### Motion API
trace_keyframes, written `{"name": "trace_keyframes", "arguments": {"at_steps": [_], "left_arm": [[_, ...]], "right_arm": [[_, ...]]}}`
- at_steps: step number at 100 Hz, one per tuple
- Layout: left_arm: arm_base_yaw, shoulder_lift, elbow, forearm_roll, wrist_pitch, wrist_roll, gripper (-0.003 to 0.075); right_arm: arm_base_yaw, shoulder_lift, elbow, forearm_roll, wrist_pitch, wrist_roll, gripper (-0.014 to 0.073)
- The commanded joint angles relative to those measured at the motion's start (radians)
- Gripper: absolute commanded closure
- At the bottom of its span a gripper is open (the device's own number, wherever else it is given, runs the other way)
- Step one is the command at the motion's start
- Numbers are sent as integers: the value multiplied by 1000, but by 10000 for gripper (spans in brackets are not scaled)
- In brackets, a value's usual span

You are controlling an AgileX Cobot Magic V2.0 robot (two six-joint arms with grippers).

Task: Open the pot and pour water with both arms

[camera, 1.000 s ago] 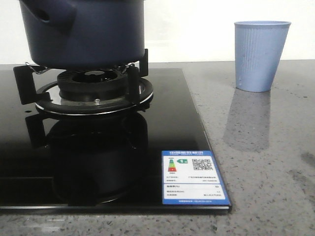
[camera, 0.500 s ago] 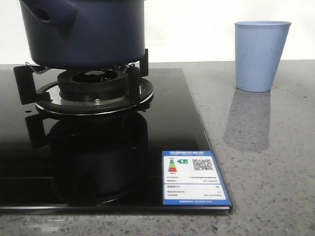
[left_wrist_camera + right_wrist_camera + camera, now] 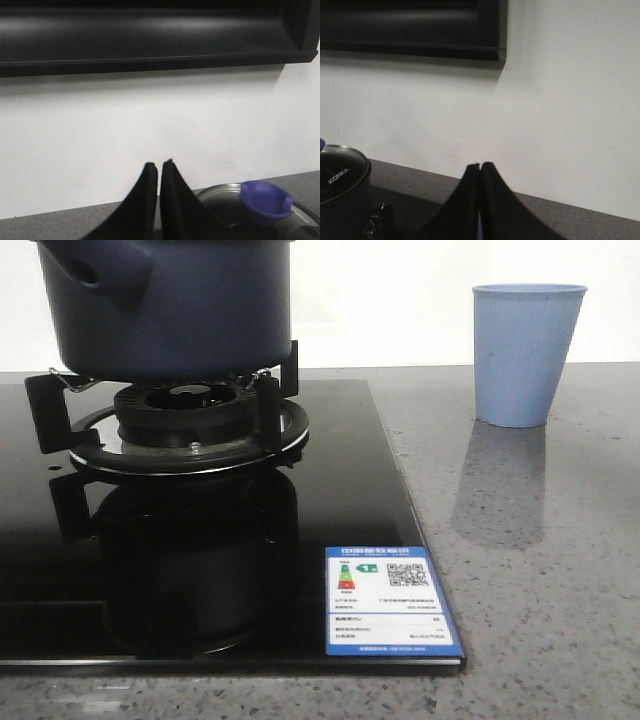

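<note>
The dark navy pot point(image 3: 170, 310) sits on the burner grate point(image 3: 190, 425) at the far left, its stubby handle point(image 3: 95, 270) pointing left. Neither gripper shows in the front view. In the left wrist view my left gripper point(image 3: 159, 164) is shut and empty, up beside the pot's glass lid point(image 3: 225, 210) with its purple knob point(image 3: 265, 200). In the right wrist view my right gripper point(image 3: 480, 164) is shut and empty, apart from the pot point(image 3: 340, 205), whose lid point(image 3: 337, 172) is on. The pale blue ribbed cup point(image 3: 525, 355) stands upright at the far right.
A black glass stove top point(image 3: 340, 470) with a blue-and-white sticker point(image 3: 388, 600) covers the left of the grey speckled counter point(image 3: 540, 570). A dark range hood point(image 3: 150, 35) hangs on the white wall above; it also shows in the right wrist view point(image 3: 410, 25).
The front view has shifted very slightly, so everything sits a few pixels to the left. The pot and cup have not moved on the counter.
</note>
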State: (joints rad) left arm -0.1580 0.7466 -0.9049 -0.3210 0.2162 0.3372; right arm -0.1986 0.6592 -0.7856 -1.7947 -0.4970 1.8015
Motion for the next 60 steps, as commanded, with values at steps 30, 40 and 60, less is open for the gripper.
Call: {"name": "trace_keyframes", "arguments": {"at_steps": [30, 40, 60], "left_arm": [[-8, -334, 388, -54, -201, 0, 739], [-8, -440, 486, -77, -197, 0, 739], [-8, -575, 616, -118, -197, 0, 739]], "right_arm": [[8, -265, 312, -63, 128, 46, 648], [8, -323, 399, -62, 132, 46, 648], [8, -388, 462, -54, 107, 46, 649]]}}
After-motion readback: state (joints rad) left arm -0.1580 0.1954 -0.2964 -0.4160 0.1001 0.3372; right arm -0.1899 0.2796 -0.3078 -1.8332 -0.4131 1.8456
